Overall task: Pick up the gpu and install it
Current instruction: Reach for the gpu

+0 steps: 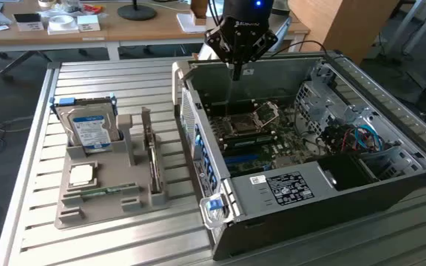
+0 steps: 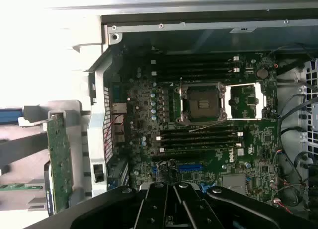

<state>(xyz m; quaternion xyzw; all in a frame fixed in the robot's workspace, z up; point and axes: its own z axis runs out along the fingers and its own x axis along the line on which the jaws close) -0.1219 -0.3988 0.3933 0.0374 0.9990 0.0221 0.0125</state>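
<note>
The gpu [image 1: 151,158] stands on its edge in a slot of the grey holder tray [image 1: 109,213], on the exterior view's left of the open computer case [image 1: 390,183]. In the wrist view the gpu [image 2: 59,162] shows as a green board edge beside the case wall. My gripper [image 1: 236,75] hangs above the far end of the case, its fingers shut together with nothing between them. It is well apart from the gpu. In the wrist view the gripper [image 2: 174,190] points down at the motherboard [image 2: 248,154], near the blue expansion slot [image 2: 190,167].
The tray also holds a silver hard drive [image 1: 91,130], a RAM stick [image 1: 109,191] and a CPU chip [image 1: 82,174]. An open CPU socket [image 2: 201,104], drive cages and cables [image 1: 350,138] fill the case. A slatted metal table [image 1: 102,77] lies beneath, with a cluttered desk [image 1: 65,25] behind.
</note>
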